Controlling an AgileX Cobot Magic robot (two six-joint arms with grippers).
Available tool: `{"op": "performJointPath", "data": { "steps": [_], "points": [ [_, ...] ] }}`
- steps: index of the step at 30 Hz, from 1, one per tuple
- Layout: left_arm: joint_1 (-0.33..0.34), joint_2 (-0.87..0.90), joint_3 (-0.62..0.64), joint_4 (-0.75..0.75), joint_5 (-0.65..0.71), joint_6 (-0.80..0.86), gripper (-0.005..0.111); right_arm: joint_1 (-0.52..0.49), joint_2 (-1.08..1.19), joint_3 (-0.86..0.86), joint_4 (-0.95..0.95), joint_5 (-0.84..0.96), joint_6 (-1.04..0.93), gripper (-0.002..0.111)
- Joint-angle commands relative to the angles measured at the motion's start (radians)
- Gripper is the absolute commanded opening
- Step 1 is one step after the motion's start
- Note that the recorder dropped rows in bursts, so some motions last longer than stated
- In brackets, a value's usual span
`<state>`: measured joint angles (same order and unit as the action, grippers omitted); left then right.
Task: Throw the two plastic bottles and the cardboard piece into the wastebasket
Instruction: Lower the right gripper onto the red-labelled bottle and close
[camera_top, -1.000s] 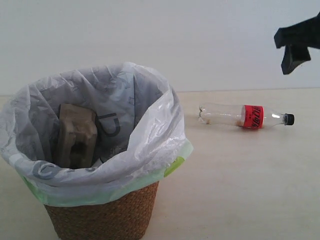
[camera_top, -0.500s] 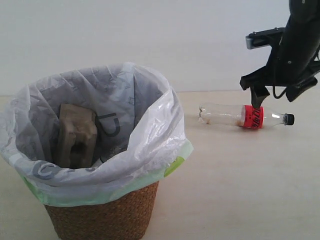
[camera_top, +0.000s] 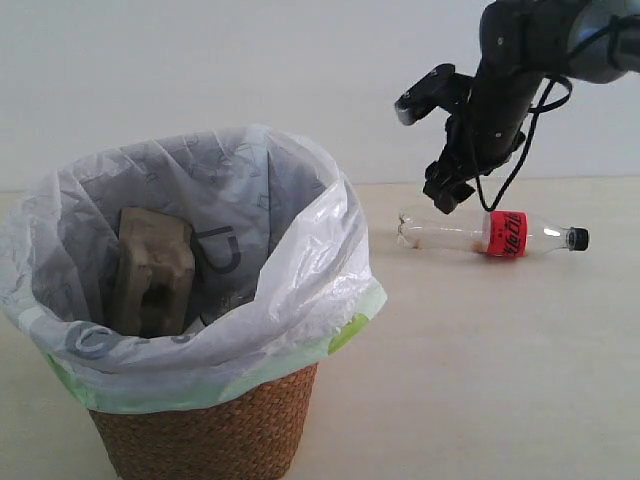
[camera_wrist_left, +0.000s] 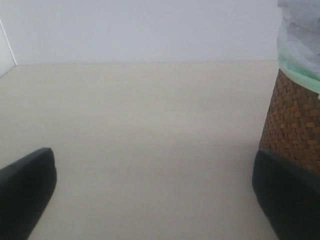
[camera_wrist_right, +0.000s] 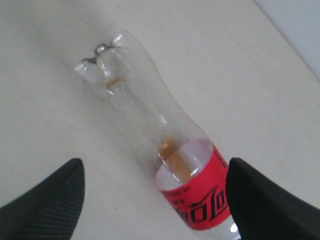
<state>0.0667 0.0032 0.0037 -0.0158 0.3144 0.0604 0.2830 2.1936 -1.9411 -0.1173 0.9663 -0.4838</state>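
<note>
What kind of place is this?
Probably a robot test bench, not a home: a bare pale table, a blank white wall, and a black robot arm above a lone bottle.

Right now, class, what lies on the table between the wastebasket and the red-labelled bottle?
Nothing: in the exterior view only bare table separates the wastebasket from the red-labelled bottle. The right gripper hangs above the bottle's base end, not between them.

Red-label bottle (camera_top: 487, 233) was seen lying on its side — cardboard piece (camera_top: 152, 270) was lodged upright inside wastebasket (camera_top: 215, 430).
</note>
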Motion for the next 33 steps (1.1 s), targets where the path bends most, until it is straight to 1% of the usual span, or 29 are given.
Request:
{"op": "performJointPath", "data": {
  "steps": [1, 5, 9, 12, 20, 25, 33],
  "points": [
    [-0.007, -0.003, -0.004, -0.002, -0.008, -0.009, 0.108, 0.029, 0.036, -0.007, -0.092, -0.062, -0.038, 0.07],
    [-0.007, -0.003, -0.004, -0.002, -0.008, -0.009, 0.108, 0.031, 0.063, -0.007, -0.1, -0.081, -0.027, 0.07],
    [-0.007, -0.003, -0.004, -0.002, -0.008, -0.009, 0.108, 0.022, 0.079, -0.007, -0.258, -0.067, 0.098, 0.07],
    [-0.007, -0.003, -0.004, -0.002, -0.008, -0.009, 0.108, 0.007, 0.085, -0.007, -0.299, -0.057, 0.166, 0.07],
    [-0.007, -0.003, -0.004, -0.002, -0.008, -0.009, 0.108, -0.002, 0.11, -0.007, -0.301, -0.041, 0.132, 0.07],
    [-0.007, -0.003, -0.004, -0.002, -0.008, -0.009, 0.108, -0.004, 0.147, -0.007, -0.309, -0.014, 0.077, 0.07],
    [-0.007, -0.003, -0.004, -0.002, -0.008, -0.009, 0.108, -0.006, 0.194, -0.007, -0.399, 0.045, 0.07, 0.07]
  ]
}}
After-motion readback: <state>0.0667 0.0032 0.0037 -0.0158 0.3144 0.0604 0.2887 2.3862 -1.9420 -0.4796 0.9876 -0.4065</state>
